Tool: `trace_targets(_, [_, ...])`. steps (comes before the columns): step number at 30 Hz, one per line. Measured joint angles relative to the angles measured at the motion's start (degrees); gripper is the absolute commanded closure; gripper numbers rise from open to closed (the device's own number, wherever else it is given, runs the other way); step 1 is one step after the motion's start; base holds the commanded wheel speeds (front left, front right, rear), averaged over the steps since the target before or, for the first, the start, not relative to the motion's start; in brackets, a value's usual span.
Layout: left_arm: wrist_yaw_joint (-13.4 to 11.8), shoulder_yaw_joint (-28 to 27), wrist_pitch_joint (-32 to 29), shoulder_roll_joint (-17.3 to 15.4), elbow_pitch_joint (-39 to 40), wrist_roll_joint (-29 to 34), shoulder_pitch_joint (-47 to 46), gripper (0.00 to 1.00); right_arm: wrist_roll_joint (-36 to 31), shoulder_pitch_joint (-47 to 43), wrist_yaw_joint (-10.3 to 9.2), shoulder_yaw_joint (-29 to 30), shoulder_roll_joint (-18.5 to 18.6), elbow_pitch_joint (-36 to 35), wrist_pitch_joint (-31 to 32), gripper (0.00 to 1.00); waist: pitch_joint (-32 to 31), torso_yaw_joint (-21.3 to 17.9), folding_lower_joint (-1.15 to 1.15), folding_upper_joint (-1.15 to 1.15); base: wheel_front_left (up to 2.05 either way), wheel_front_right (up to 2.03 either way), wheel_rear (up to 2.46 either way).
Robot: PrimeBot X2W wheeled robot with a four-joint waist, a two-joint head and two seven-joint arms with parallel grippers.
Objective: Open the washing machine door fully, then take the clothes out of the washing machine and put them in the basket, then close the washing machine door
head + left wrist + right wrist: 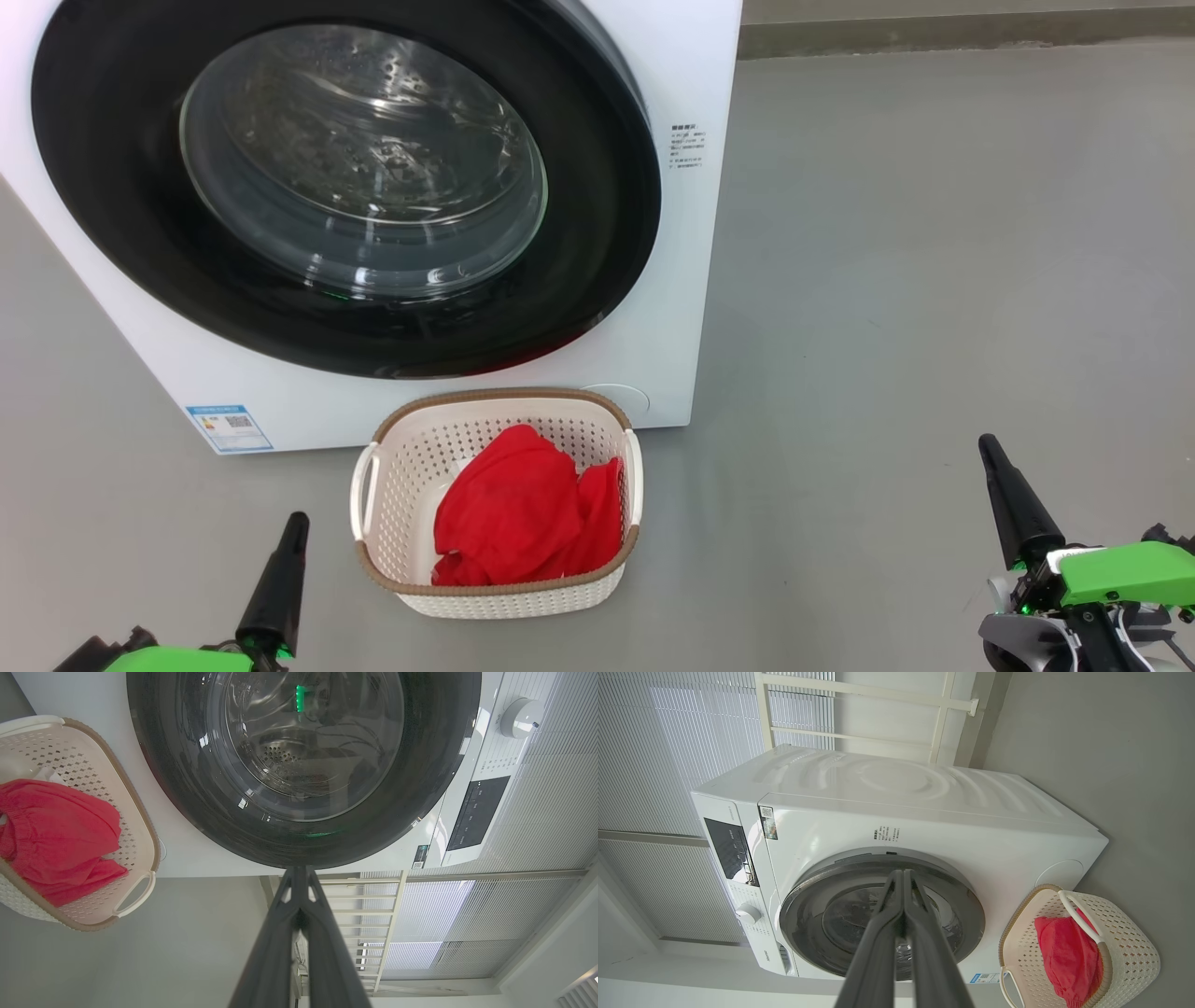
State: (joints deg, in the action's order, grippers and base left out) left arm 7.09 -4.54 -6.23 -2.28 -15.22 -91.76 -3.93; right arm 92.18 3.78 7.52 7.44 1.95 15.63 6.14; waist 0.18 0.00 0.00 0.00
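Jaws on your left gripper and your right gripper are pressed together on nothing, the 2 pairs low at either side above the floor. You have the red clothes lying inside the basket, which stands between the grippers, nearer the left gripper and apart from both. Behind it, the washing machine door sits closed against the washing machine, well ahead of both grippers.
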Motion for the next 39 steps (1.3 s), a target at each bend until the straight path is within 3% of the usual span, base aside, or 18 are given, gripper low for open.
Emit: trace_targets(39, [0.0,0.0,0.0,0.0,0.0,0.0,0.0,1.00,0.0,0.0,0.00,0.0,0.0,0.0,0.0,1.00,0.0,0.0,0.00,0.00,0.00,0.00,0.00])
